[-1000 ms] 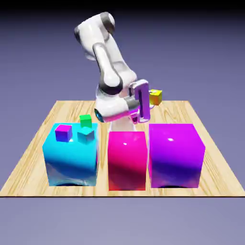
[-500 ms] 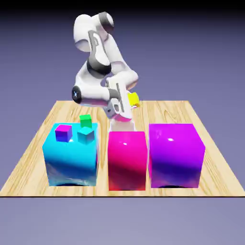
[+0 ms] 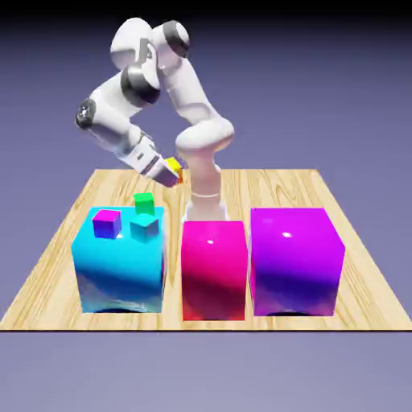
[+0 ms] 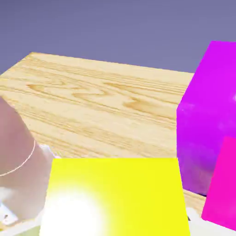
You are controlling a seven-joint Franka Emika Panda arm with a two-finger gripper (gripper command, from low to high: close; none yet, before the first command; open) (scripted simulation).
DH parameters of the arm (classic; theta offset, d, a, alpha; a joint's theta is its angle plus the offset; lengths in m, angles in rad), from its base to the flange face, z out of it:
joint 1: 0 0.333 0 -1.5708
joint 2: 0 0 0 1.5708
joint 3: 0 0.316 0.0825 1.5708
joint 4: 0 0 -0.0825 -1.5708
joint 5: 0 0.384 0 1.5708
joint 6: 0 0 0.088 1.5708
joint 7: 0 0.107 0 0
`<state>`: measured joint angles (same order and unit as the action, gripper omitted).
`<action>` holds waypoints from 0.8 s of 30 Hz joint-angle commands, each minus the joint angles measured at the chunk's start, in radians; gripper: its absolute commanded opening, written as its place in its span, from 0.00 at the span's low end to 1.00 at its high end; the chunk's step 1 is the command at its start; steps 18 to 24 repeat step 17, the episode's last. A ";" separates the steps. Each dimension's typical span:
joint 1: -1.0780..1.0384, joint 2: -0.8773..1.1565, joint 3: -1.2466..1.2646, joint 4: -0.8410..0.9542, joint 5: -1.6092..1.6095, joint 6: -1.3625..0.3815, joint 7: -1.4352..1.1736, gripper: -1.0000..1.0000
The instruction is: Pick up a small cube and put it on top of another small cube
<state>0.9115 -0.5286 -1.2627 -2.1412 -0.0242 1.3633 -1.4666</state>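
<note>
A robot gripper (image 3: pixel 170 176) is clamped on a small yellow cube (image 3: pixel 175 166), held in the air above the far part of a pale wooden tabletop (image 3: pixel 282 189), left of the arm's base (image 3: pixel 206 201) in the exterior view. The tabletop's grain runs in dark streaks, and a plain blue-violet backdrop (image 3: pixel 338 88) rises behind it, darkening to black at the top.

Along the tabletop's near edge stand 3 big glossy blocks: a blue block (image 3: pixel 119 269) toward the near left corner, a pink block (image 3: pixel 213 273) near the middle and a purple block (image 3: pixel 298 265) toward the near right corner. At the blue block's top, 3 small cubes show: a purple cube (image 3: pixel 106 224) at left, a cyan cube (image 3: pixel 145 228) at right and a green cube (image 3: pixel 144 203) behind them.

The yellow cube shows an orange-red side in the exterior view, tilted in the grip. In the hand view it looms large at the bottom edge, flat bright yellow with a white glare at its lower left, hiding much of the fingertips.
</note>
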 commanded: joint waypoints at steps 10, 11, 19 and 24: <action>-0.072 -0.014 -0.029 -0.006 -0.130 0.054 -0.229 0.00; -0.083 -0.020 -0.026 -0.042 -0.138 0.083 -0.227 0.00; -0.099 -0.030 -0.021 -0.094 -0.148 0.125 -0.223 1.00; -0.099 -0.030 -0.021 -0.094 -0.148 0.125 -0.223 1.00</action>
